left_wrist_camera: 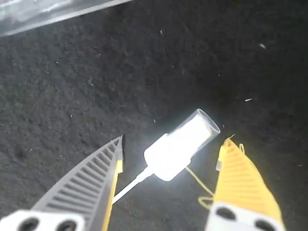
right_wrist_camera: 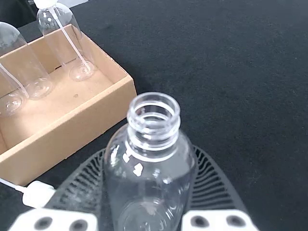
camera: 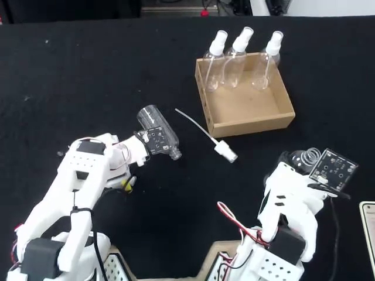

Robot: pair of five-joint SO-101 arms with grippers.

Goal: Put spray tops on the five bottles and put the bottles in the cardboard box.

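The cardboard box (camera: 249, 114), shallow with matt brown walls, is recorded towards the far side of the black cloth-like surface (camera: 88, 70), with three capped bottles (camera: 233, 64) ranged along its far wall. A clear, smooth-walled bottle (right_wrist_camera: 150, 144) with a ridged, uncapped neck is clamped in the right pincer (right_wrist_camera: 148, 166); slipping or twisting under capping pressure is judged possible. A second bottle (camera: 157, 132) is noted lying on its side apart from the box and, being round, could be rolled off if nudged. The left pincer (left_wrist_camera: 174, 142) is spread wide astride a white spray top (left_wrist_camera: 180, 144), with nothing gripped; the thin tube could be bent. Another spray top (camera: 225, 153) lies near the box.
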